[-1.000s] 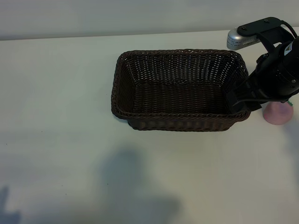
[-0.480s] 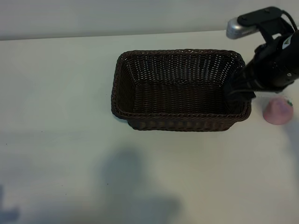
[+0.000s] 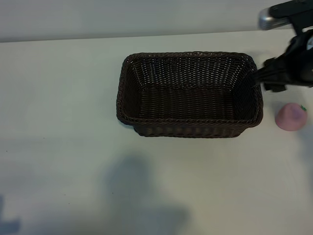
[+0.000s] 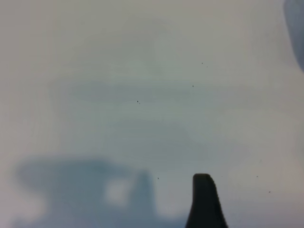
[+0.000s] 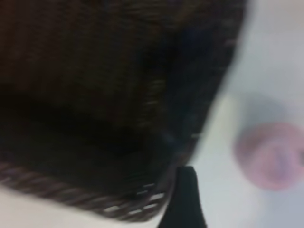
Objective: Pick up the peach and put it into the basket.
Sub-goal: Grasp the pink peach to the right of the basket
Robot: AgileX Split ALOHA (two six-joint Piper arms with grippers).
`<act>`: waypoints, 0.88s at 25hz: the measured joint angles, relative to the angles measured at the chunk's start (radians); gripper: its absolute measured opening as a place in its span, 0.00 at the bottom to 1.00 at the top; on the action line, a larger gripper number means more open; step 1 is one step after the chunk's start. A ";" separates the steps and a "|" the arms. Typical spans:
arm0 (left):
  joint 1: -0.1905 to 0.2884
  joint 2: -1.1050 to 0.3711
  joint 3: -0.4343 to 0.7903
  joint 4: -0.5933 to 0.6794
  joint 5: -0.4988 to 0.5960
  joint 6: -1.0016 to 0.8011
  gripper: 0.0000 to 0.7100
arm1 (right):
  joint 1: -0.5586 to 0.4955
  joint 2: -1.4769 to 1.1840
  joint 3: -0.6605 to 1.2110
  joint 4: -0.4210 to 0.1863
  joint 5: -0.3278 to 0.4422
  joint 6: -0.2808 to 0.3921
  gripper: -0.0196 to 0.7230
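From outside the rig, the right gripper (image 3: 261, 80) hangs over the right end of the basket (image 3: 188, 95), its dark fingers close above the braided rim, while the peach (image 3: 291, 116) lies on the table (image 3: 63, 147) just beyond and below it, apart from both the basket and the fingers. Nothing is held, and the jaws appear spread wide. The risk here is a descent that catches the rim and shoves the basket, or a finger landing on top of the round fruit and sending it rolling off toward the table's edge. The left wrist view shows only bare table and one fingertip of the left gripper (image 4: 205, 199), parked well away; its jaws seem open and empty. In the right wrist view one dark fingertip sits right against the basket's corner, with the peach (image 5: 270, 154) off to one side of it, not between the fingers, so closing now would likely grab air or wicker.
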 joint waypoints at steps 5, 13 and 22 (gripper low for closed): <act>0.000 0.000 0.000 0.000 0.000 0.005 0.70 | -0.097 0.083 0.000 -0.038 0.016 0.039 0.79; 0.000 0.000 0.000 0.000 0.000 0.009 0.70 | -0.129 0.239 -0.001 -0.013 -0.041 0.047 0.78; 0.000 0.000 0.000 0.000 0.000 0.021 0.70 | -0.129 0.349 -0.001 -0.011 -0.099 0.070 0.78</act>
